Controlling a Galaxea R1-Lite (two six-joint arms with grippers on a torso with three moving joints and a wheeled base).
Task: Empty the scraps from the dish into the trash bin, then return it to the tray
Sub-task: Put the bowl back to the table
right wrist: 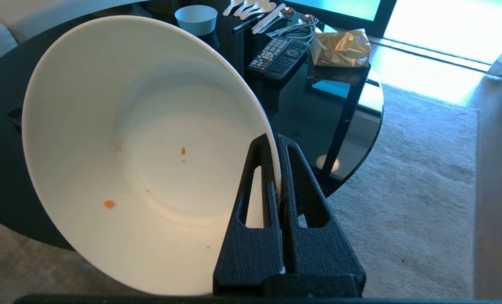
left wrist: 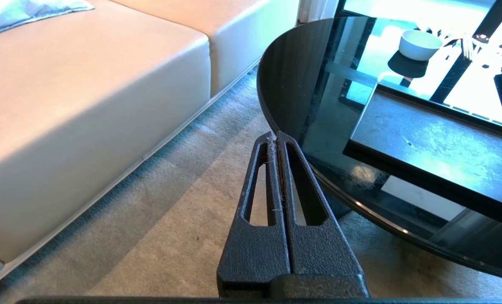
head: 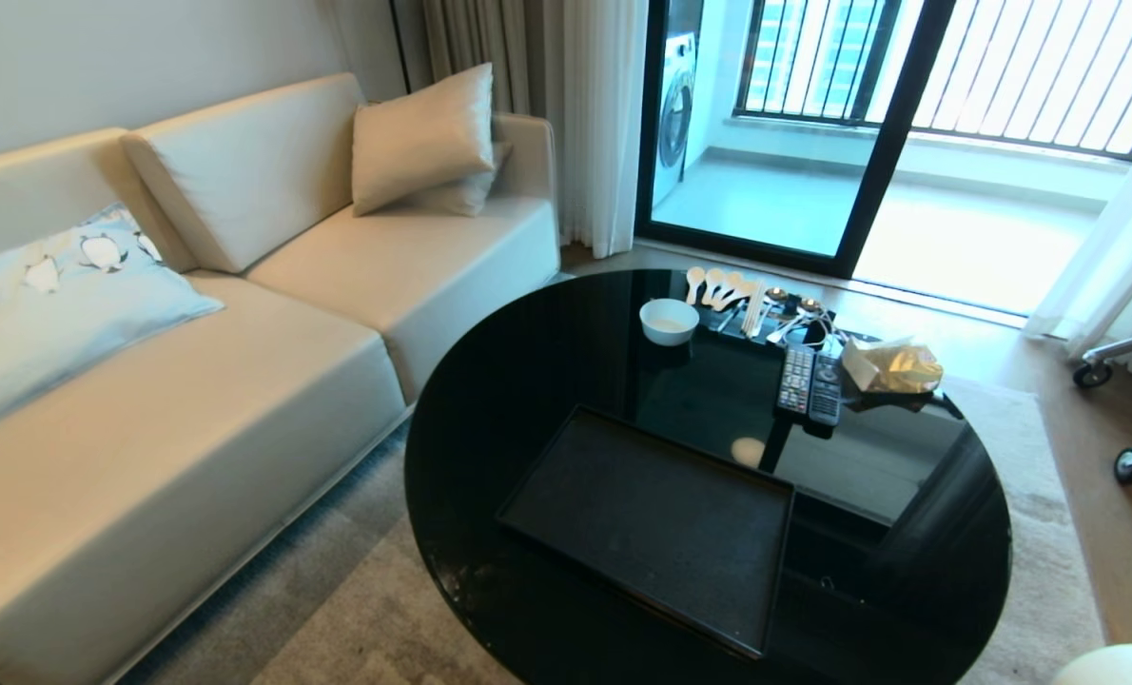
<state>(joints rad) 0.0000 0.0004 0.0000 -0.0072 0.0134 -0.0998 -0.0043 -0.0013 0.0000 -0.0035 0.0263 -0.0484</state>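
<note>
Right pincer [right wrist: 278, 139] is clamped on the rim of the dish [right wrist: 141, 152], one finger inside the wall and one outside, holding it tipped on edge off the near side of the round black counter [right wrist: 344, 122]. Only a few tiny orange specks [right wrist: 109, 204] cling inside. The tray [head: 652, 523] sits bare on the counter, near its front edge. Left pincer [left wrist: 276, 137] is pressed together with nothing in it, over the carpet [left wrist: 171, 211] between the sofa [left wrist: 86, 105] and the counter. A smaller white bowl [head: 669, 320] stands at the counter's far side.

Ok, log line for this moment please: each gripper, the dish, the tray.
right gripper: shut on dish rim | dish: nearly empty, orange flecks | left gripper: shut, idle beside table | tray: bare
</note>
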